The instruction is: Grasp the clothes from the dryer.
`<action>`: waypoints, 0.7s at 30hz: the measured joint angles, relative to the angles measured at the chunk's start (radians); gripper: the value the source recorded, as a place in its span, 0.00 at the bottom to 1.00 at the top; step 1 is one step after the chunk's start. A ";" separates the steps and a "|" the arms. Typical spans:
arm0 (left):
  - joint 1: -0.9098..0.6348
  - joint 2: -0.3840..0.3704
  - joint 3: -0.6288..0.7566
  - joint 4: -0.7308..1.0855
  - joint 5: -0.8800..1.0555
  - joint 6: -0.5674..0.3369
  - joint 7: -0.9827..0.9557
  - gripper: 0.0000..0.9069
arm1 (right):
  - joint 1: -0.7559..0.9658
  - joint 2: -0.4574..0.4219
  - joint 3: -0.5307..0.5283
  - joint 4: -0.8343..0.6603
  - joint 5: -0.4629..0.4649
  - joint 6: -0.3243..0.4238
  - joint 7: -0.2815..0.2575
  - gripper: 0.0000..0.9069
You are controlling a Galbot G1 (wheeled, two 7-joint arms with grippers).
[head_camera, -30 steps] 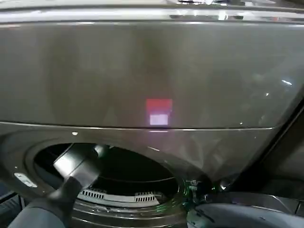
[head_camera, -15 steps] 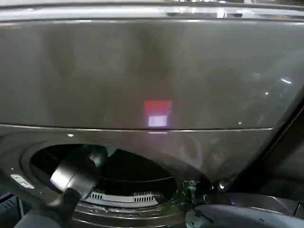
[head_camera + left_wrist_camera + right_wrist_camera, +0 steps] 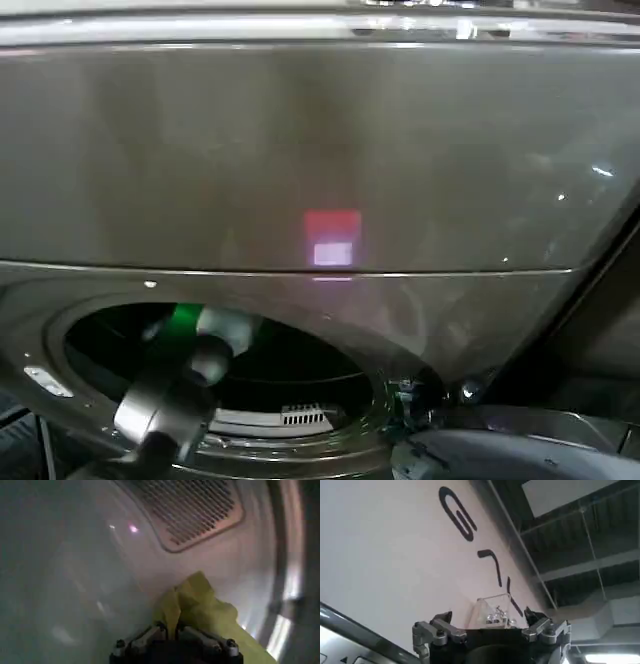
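Observation:
The dryer [image 3: 320, 150] is a broad bronze-grey front panel with its round dark drum opening [image 3: 300, 365] at the lower left. My left arm [image 3: 170, 410] reaches through that opening. Inside the pale drum, the clothes [image 3: 202, 602] are a bunched yellow-green lump resting on the drum wall. My left gripper [image 3: 170, 630] is shut on a raised fold of that fabric, its two fingers pressed together around it. My right gripper [image 3: 490, 617] is open and holds nothing, pointing up at a white wall away from the dryer.
A perforated vent panel [image 3: 187, 505] sits in the drum's back wall beyond the fabric. The metal rim [image 3: 280, 580] of the drum runs along one side. A rounded door edge [image 3: 500, 455] lies at the lower right of the opening. A red-and-white reflection [image 3: 333, 238] shows on the panel.
The left arm has shifted lower and drawn back a little toward the opening's lower rim, its wrist turning. A green glow now shows inside the drum by the arm.

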 measured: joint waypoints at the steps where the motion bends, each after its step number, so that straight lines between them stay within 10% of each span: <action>1: 0.001 -0.004 -0.008 -0.003 0.005 -0.009 -0.018 0.00 | -0.001 0.000 0.002 0.000 0.002 0.000 0.001 1.00; 21: 0.012 -0.022 -0.060 -0.040 0.030 -0.050 -0.163 0.00 | -0.008 0.002 0.020 -0.005 0.019 0.009 0.007 1.00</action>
